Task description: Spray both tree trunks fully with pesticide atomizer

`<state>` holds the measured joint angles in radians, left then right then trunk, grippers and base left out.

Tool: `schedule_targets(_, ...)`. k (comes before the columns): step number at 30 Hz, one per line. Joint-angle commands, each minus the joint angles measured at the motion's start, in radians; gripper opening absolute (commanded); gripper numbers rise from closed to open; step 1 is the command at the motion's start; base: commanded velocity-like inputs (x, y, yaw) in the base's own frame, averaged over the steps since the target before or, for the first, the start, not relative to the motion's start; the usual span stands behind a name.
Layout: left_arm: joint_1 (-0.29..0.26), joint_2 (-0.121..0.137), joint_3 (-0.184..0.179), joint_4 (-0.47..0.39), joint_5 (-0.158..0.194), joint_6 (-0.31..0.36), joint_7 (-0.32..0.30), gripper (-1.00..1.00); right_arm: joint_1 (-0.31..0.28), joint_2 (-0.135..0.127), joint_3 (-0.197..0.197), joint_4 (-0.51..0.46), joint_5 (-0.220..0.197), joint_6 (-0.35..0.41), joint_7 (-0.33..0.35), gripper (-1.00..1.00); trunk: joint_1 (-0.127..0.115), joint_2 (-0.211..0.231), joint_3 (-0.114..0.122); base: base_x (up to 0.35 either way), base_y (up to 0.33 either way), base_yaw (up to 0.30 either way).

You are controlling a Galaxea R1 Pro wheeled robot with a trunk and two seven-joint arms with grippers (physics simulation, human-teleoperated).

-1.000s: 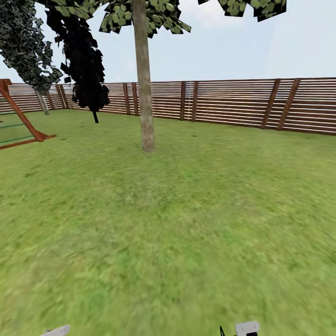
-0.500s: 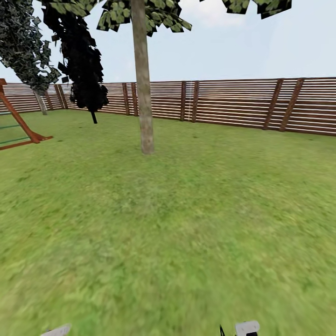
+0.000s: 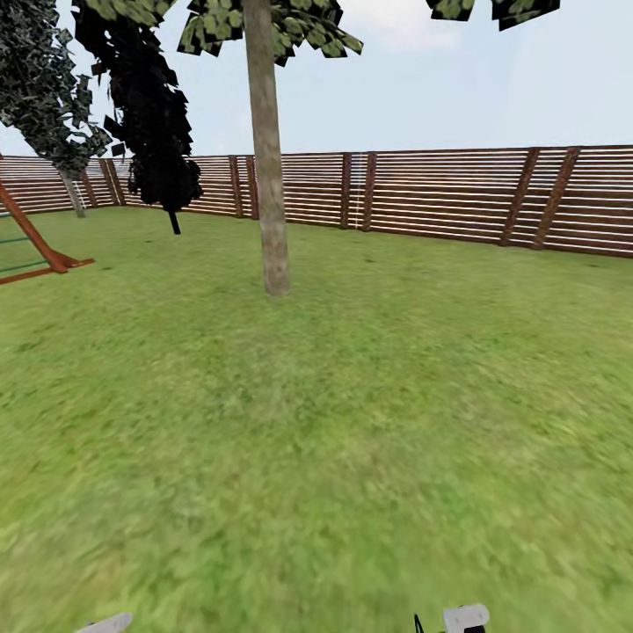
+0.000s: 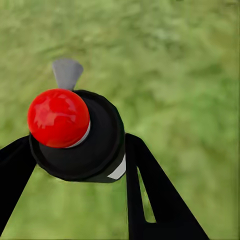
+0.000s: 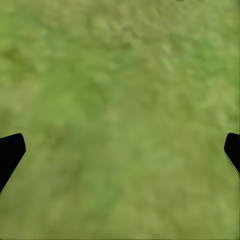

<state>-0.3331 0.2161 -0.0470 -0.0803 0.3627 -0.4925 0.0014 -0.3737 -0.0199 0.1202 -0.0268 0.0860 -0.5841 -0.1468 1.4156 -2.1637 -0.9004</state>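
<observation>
Head view: trunk (image 3: 268, 158), grey-tan, bare and straight, standing on the lawn (image 3: 334, 422) ahead and somewhat left of centre, well apart from the robot; leaf crown (image 3: 264, 26) cut off by the frame's top edge. Slat fence (image 3: 440, 193) behind it, closing the garden; black cypress-like tree (image 3: 154, 114) and a red-brown play frame (image 3: 35, 246) off to the left, neither part of the job. No white specks on the bark, so this trunk reads as not yet sprayed; the wide gap suggests the base is positioned for approach, not for spraying. Left wrist view: atomizer (image 4: 80, 135), dark body, red top, a corner of white label, seated between the two black fingers (image 4: 150, 190) of the left gripper (image 4: 77, 150), which is clamped on it; held above grass, off the ground, its top towards the camera, presumably carried in readiness for the trunk. Right wrist view: right gripper (image 5: 120, 150), fingertips (image 5: 10, 152) at opposite edges, spread wide, nothing between them, grass beneath; likely idle because one hand suffices for the bottle.
</observation>
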Motion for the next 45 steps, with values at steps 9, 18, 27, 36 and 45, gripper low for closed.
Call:
schedule_targets(9, 0.000, 0.000, -0.005, 0.001, 0.006, -0.003, 0.000, -1.00, -0.001, 0.000, 0.006, 0.001, 0.009, 0.000, -0.010, 1.00, 0.000, 0.000, -0.001, 0.339, 0.000, 0.000)
schedule_targets(18, 0.000, 0.000, -0.005, 0.001, 0.006, -0.003, 0.000, -1.00, -0.001, 0.000, 0.006, 0.001, 0.009, 0.000, -0.010, 1.00, 0.000, 0.000, -0.001, 0.339, 0.000, 0.000)
schedule_targets(27, 0.000, 0.000, -0.005, 0.001, 0.006, -0.002, 0.000, -1.00, -0.001, 0.000, 0.006, 0.001, 0.008, 0.000, -0.010, 1.00, 0.000, 0.000, -0.001, 0.339, 0.000, 0.000)
schedule_targets(36, 0.000, -0.001, -0.005, 0.001, 0.006, -0.002, 0.000, -1.00, -0.001, 0.000, 0.006, 0.001, 0.009, 0.000, -0.010, 1.00, 0.000, 0.000, -0.001, 0.339, 0.000, 0.000)
schedule_targets(45, 0.000, -0.002, -0.006, 0.001, 0.004, -0.003, 0.000, -1.00, 0.013, 0.033, 0.005, 0.001, 0.005, 0.002, -0.009, 1.00, 0.000, 0.000, -0.001, 0.339, 0.000, 0.000)
